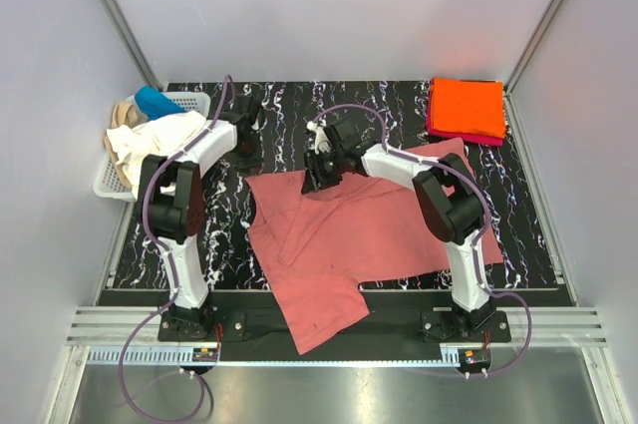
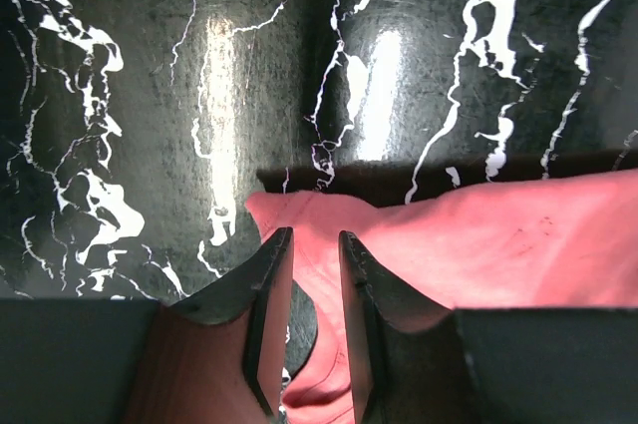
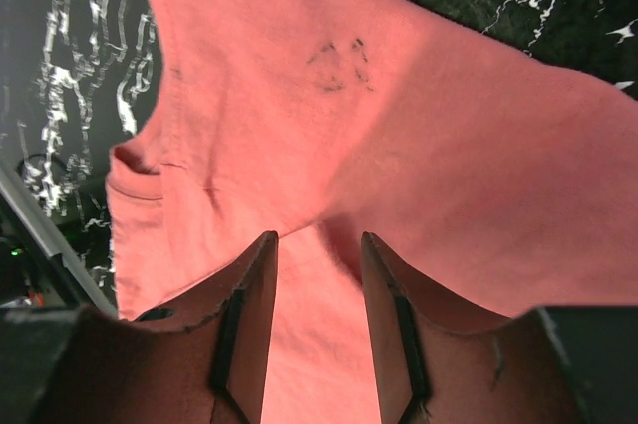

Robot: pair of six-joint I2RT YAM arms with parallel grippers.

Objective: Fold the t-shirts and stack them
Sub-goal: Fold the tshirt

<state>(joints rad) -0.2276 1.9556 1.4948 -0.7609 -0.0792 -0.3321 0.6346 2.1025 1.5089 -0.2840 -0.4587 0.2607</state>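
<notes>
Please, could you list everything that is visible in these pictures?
pink tee: 1, salmon pink, spread on mid table
orange tee: 1, orange, folded, far right corner
magenta tee: 1, magenta, under orange tee
white tee: 1, cream, in basket
tan tee: 1, tan, in basket
blue tee: 1, blue, in basket
basket: 1, white, far left
table: 1, black, white veins
left gripper: 1, black, part open over pink tee's corner
right gripper: 1, black, part open over pink tee near its far edge

Pink tee lies rumpled mid-table; orange tee folded atop magenta, far right; cream, tan, blue heaped far left
</notes>
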